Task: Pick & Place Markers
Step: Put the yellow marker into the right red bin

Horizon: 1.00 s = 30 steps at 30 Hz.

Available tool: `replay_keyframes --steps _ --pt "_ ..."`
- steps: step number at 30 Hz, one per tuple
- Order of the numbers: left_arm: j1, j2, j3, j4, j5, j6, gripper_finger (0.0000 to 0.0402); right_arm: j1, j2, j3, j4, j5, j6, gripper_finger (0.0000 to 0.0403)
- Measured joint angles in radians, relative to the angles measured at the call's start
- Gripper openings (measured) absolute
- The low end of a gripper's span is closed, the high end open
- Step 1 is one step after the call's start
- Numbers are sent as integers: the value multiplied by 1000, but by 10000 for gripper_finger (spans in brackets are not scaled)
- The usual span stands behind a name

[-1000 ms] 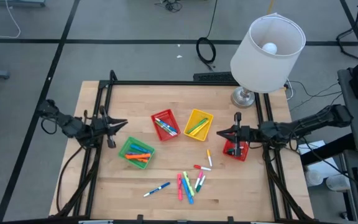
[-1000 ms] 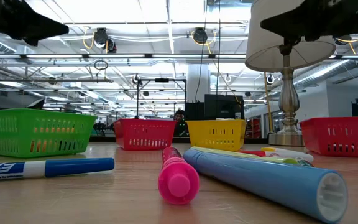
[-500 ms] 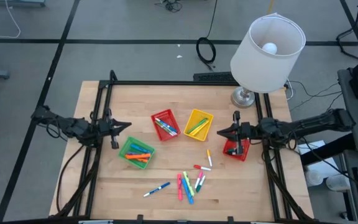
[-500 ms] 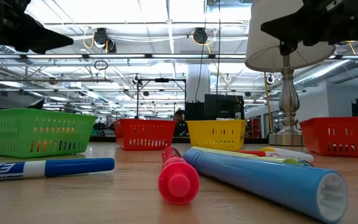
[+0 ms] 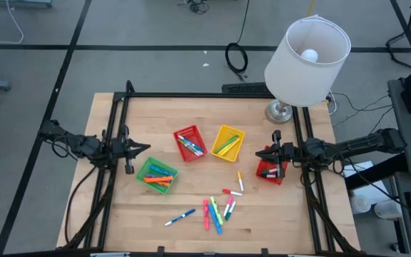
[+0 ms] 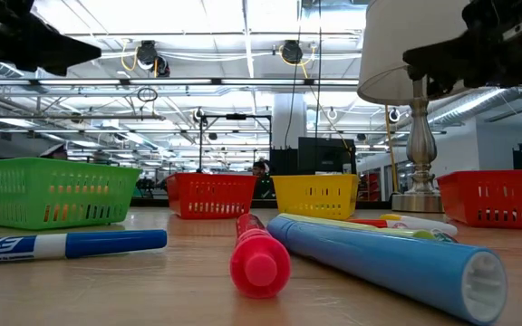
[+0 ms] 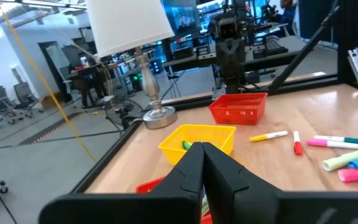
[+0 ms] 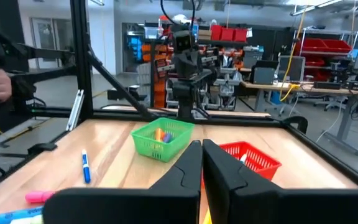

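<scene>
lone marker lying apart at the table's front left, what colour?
Blue and white: the marker has a blue cap and white barrel, clearest in the low view.

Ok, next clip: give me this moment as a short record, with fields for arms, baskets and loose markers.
left gripper: shut, empty, at the table's left edge beside the green basket
right gripper: shut, empty, over the right-hand red basket
baskets: green, middle red basket and yellow basket hold markers
loose markers: a cluster on the front of the table, plus a blue marker apart
</scene>
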Motion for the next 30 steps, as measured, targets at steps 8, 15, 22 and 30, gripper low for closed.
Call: replay_keyframes --steps 8,15,22,30 --pt "2 4 0 0 54 72 16 0 1 -48 22 12 14 0" --pt "2 4 0 6 61 114 6 -2 6 -56 8 100 -9 0" --pt "2 4 0 24 60 128 18 -2 46 -58 5 105 13 0" --pt "2 4 0 29 60 136 9 -2 84 -59 24 105 24 0"
